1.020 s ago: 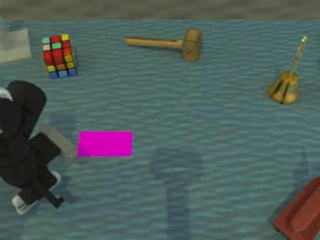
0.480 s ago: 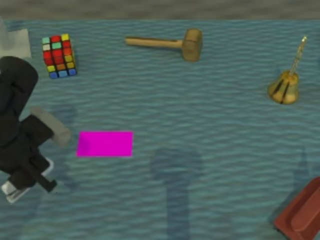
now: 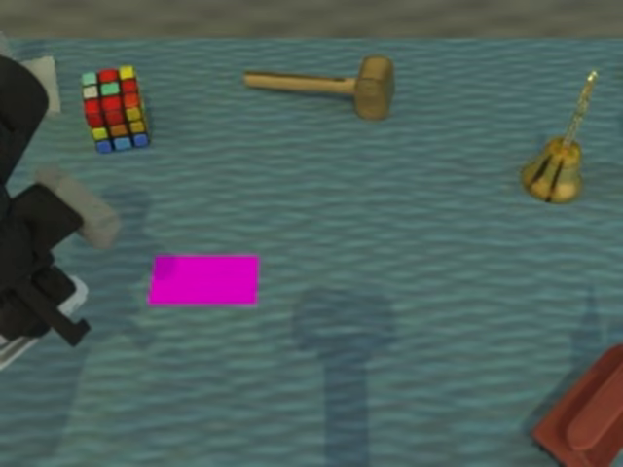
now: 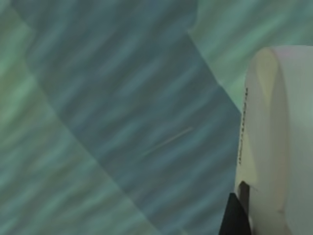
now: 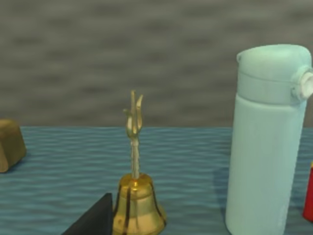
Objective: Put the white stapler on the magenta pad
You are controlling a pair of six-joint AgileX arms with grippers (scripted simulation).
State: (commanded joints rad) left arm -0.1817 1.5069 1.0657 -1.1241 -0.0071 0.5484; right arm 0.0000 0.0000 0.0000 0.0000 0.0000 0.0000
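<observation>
Stapler at left edge, pad bare

Tabletop (image 3: 409,233) teal, rippled weave; grey-brown wall band along far side. Left gripper (image 3: 44,316) at the table's left edge, fingers clamped on the white stapler (image 3: 39,321), which is mostly covered by the arm in the top view and fills one side of the left wrist view (image 4: 279,142). Stapler well left of the magenta pad (image 3: 203,280), not touching it. Right gripper out of the top view; whether wide or narrow cannot be told.

Count: one puzzle cube (image 3: 115,108), one wooden mallet (image 3: 331,86), one brass bell (image 3: 557,161), one dark red tray (image 3: 589,418), one pale bottle (image 5: 266,142) in the right wrist view.
</observation>
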